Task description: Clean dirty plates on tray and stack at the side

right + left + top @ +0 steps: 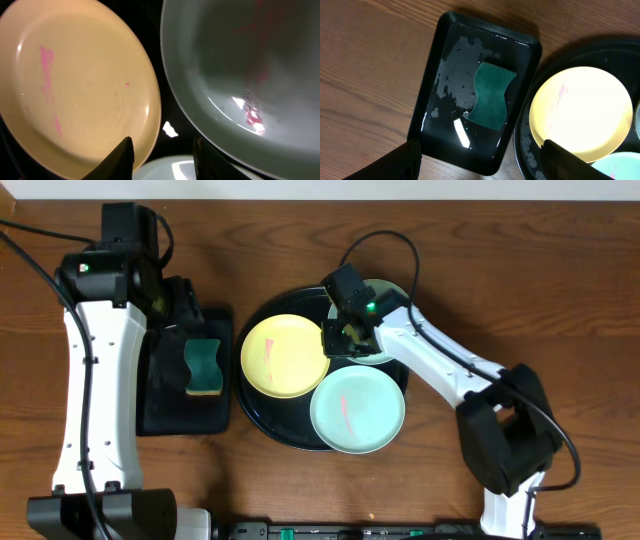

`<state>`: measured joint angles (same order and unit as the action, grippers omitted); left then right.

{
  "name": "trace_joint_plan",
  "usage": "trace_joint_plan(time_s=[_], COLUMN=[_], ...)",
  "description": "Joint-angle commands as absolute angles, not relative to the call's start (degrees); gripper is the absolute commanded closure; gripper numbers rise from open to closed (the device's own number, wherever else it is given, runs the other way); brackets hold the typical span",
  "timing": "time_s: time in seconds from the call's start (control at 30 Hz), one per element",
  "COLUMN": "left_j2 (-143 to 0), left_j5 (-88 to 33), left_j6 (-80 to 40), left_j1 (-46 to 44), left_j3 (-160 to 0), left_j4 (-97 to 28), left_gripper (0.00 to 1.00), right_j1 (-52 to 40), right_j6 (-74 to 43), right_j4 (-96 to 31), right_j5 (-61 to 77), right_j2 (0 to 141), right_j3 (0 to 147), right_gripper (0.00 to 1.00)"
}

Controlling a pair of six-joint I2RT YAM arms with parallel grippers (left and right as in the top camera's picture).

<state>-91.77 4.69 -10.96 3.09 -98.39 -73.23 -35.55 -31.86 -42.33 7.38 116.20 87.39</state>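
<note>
The right pincer (343, 332) hangs low over the large round black tray (268, 418), at the near edge of the rear mint plate (240, 65); its two fingers stand apart, and in the wrist view the rim of the front mint plate shows in the gap between them; one finger (122, 159) lies over the rim of the yellow plate (287, 355). The left pincer (482, 152) is spread wide above the small rectangular tray (160, 412), where the green sponge (205, 367) lies in a wet film. We see all three plates on the round tray: the yellow one at its left, the rear mint one at its far right, the front mint plate (357, 410) at its near right, reaching over the rim; each carries pink smears. The tray sits on the dark wooden tabletop (500, 260), just beside the small tray.
</note>
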Motion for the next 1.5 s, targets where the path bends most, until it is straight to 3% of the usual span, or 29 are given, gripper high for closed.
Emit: trace_joint_plan(time_s=[0.0, 0.43, 0.5, 0.6, 1.17, 1.47], left_j2=[-91.9, -91.9, -91.9, -91.9, -95.7, -100.9], left_j5=[5.7, 5.7, 5.7, 5.7, 5.6, -3.7], left_j6=[-11.9, -11.9, -11.9, -11.9, -6.7, -1.9], left_j1=[2.9, 2.9, 2.9, 2.9, 4.9, 7.7], left_j3=[-98.6, -98.6, -98.6, -98.6, -92.3, -83.6], left_j4=[-73.3, -73.2, -73.1, -73.1, -72.5, -63.2], left_gripper=[0.23, 0.23, 0.23, 0.23, 0.3, 0.33], right_j1=[-37.1, -38.5, -38.5, -38.5, -38.5, -38.5], right_j6=[-31.4, -31.2, -31.2, -31.2, -29.9, -29.9], right_j4=[-41.1, -38.7, -38.1, -37.2, -36.8, -36.8], right_j5=[6.4, 4.5, 3.6, 2.6, 2.4, 2.3], right_j2=[118.0, 123.4, 123.5, 124.0, 125.8, 125.8], right_j3=[88.4, 88.4, 88.4, 88.4, 88.4, 88.4], right_gripper=[0.64, 0.72, 0.88, 0.95, 0.99, 0.99])
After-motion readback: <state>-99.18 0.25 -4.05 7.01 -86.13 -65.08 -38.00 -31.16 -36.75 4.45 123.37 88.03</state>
